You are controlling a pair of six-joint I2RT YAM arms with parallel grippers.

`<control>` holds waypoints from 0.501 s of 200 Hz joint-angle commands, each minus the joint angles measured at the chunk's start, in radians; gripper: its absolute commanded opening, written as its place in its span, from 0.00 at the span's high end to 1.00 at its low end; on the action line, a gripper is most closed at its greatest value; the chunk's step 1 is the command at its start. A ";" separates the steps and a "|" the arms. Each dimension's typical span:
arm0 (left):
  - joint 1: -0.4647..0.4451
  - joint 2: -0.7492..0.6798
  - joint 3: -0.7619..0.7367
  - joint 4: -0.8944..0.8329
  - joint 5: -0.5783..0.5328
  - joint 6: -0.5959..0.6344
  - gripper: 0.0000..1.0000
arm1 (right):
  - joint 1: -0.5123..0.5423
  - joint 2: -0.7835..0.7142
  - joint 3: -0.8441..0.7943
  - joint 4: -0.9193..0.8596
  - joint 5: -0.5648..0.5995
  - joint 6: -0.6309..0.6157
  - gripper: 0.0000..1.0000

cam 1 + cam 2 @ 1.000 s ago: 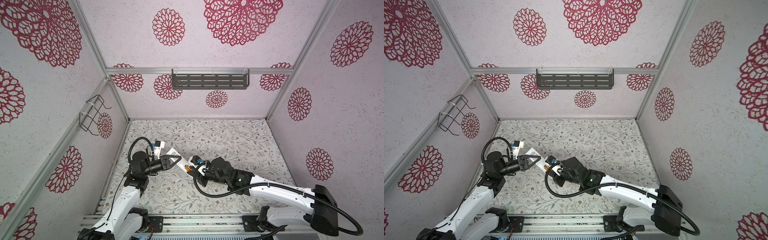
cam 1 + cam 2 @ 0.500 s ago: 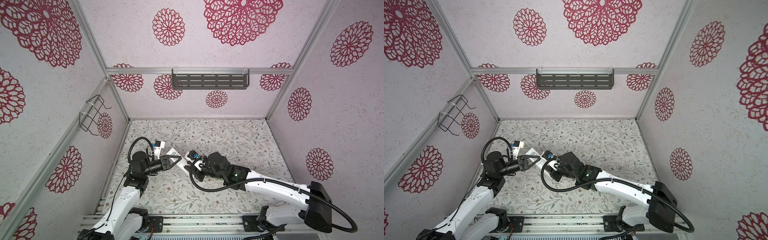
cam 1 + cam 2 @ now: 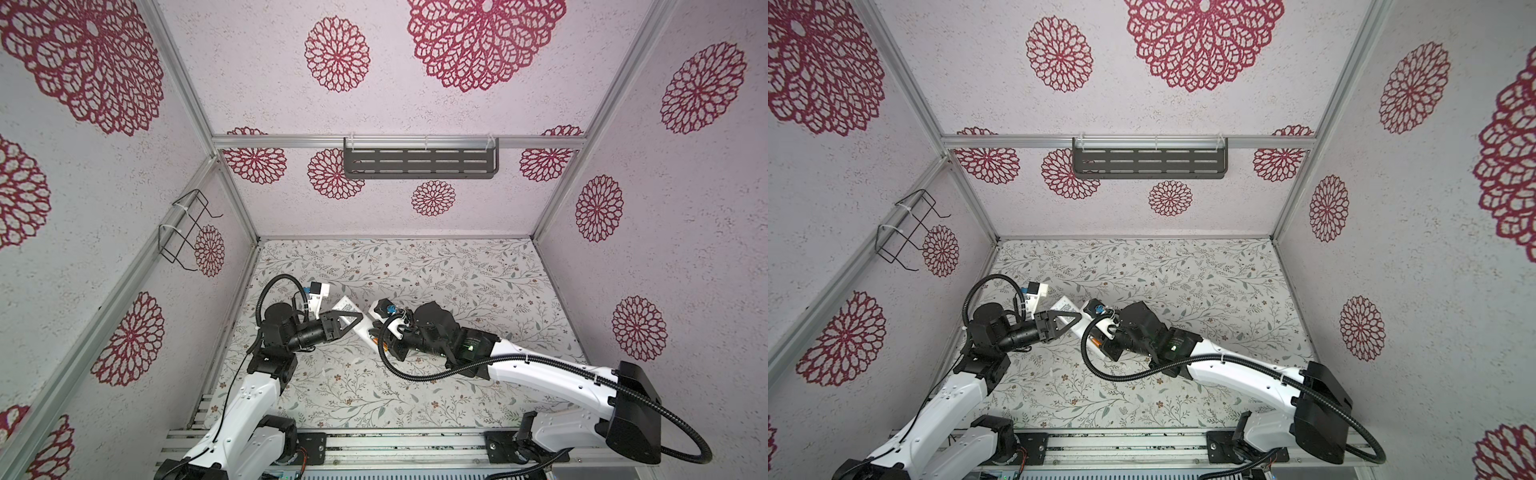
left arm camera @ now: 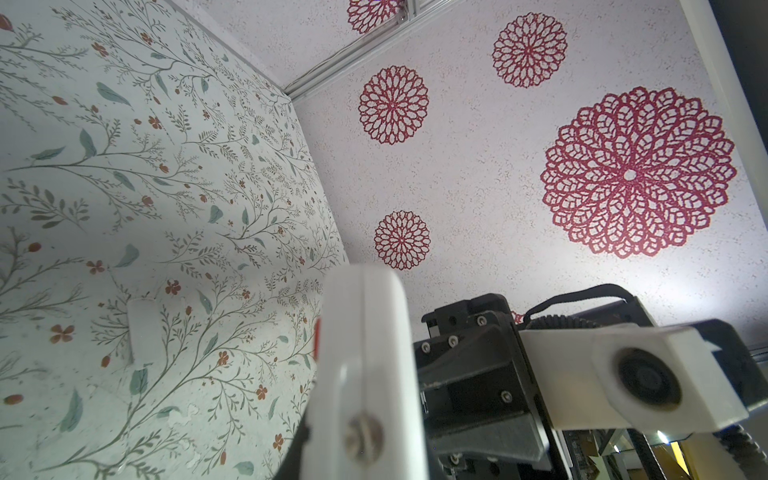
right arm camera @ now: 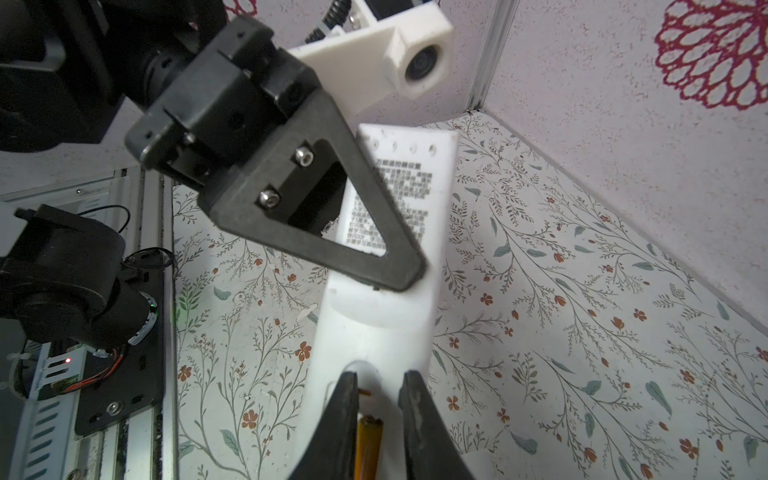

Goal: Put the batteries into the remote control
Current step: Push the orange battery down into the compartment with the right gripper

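Observation:
The remote control (image 3: 348, 305) (image 3: 1065, 305) is a long white bar held off the floor, printed back up, with my left gripper (image 3: 360, 320) (image 3: 1079, 316) shut across its middle. The right wrist view shows that gripper's black triangular finger (image 5: 324, 199) lying over the remote control (image 5: 382, 328). My right gripper (image 5: 378, 386) (image 3: 380, 338) hangs over the remote's open battery bay, jaws a narrow gap apart. An orange battery (image 5: 368, 440) (image 3: 1096, 341) lies between the fingers, against one finger and apart from the other. In the left wrist view the remote control (image 4: 365, 353) fills the foreground.
A small white oblong piece (image 4: 141, 332) lies on the floral floor near the remote. A dark slotted shelf (image 3: 419, 162) hangs on the back wall and a wire basket (image 3: 187, 228) on the left wall. The metal rail (image 3: 374, 440) runs along the front.
My right gripper has risen a little over the remote and its jaws have narrowed. The left arm and the remote have stayed put.

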 commanded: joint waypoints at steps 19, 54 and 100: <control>-0.008 -0.021 0.033 0.041 0.031 0.003 1.00 | -0.004 -0.006 -0.005 0.004 -0.012 0.015 0.78; -0.005 -0.021 0.032 0.039 0.028 0.002 1.00 | -0.003 -0.015 -0.001 -0.016 -0.015 0.014 0.77; 0.002 -0.023 0.032 0.025 0.024 0.006 1.00 | 0.002 -0.070 -0.014 -0.107 -0.008 0.021 0.74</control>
